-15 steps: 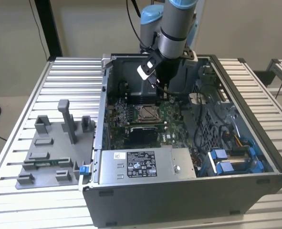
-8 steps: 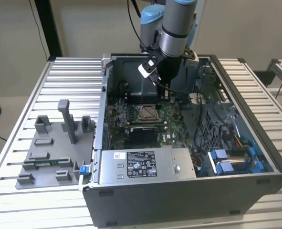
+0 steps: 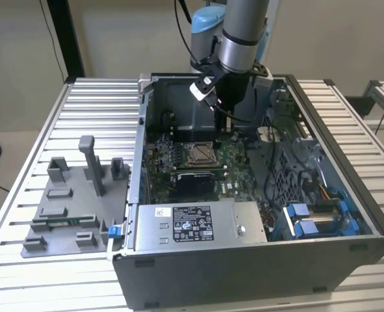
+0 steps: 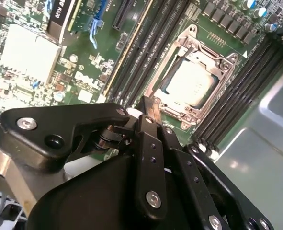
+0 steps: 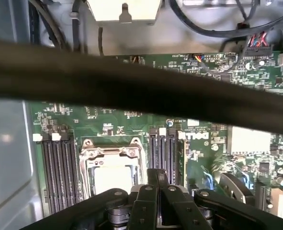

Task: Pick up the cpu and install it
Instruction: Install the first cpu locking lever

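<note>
My gripper (image 4: 148, 108) is clenched with nothing in it, hovering above the board. The cpu (image 4: 189, 85) sits flat in the socket (image 4: 191, 76), just beyond my fingertips.

Slatted metal desk (image 3: 94, 97) carries open computer case (image 3: 256, 260) toward exterior view's right, grey fixture tray (image 3: 68, 201) just beside it, on the left.

black screw-studded pincer (image 4: 148, 108), silver-grey arm (image 3: 240, 32)
</note>
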Tool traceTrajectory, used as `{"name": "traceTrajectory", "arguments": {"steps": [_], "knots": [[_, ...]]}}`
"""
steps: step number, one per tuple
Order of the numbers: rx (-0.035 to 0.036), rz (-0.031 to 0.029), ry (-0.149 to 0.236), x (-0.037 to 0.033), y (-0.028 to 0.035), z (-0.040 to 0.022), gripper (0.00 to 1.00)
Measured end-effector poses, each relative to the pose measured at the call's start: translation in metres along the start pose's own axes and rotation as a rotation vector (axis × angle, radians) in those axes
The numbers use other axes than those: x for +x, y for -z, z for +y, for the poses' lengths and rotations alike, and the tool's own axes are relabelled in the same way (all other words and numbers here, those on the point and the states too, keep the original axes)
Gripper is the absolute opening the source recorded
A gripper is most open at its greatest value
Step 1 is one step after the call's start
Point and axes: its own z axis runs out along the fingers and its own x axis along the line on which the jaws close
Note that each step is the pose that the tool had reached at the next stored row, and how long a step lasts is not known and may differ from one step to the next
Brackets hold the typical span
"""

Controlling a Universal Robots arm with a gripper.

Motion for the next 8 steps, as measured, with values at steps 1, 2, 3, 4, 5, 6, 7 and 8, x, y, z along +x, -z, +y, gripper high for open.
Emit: {"name": "traceTrajectory", "arguments": {"steps": [1, 2, 3, 4, 5, 6, 7, 8], "knots": [[0.0001, -0.0016, 0.000, -0.0001, 0.0019, 0.0000, 0.00], [0.0001, -0.0029, -0.001, -0.0001, 0.0041, -0.0001, 0.00], [0.0001, -0.0037, 0.000, -0.0002, 0.0069, -0.0002, 0.00], [0.0001, -0.0043, 0.000, -0.0003, 0.0103, -0.0004, 0.00], [0.0000, -0.0050, -0.001, -0.0004, 0.0127, -0.0006, 0.00], [0.0000, -0.0050, -0.001, -0.0003, 0.0132, -0.0006, 0.00], [0.0000, -0.0048, -0.001, -0.0003, 0.0131, -0.0006, 0.00], [0.0000, -0.0048, -0.001, -0.0003, 0.0131, -0.0006, 0.00]]}}
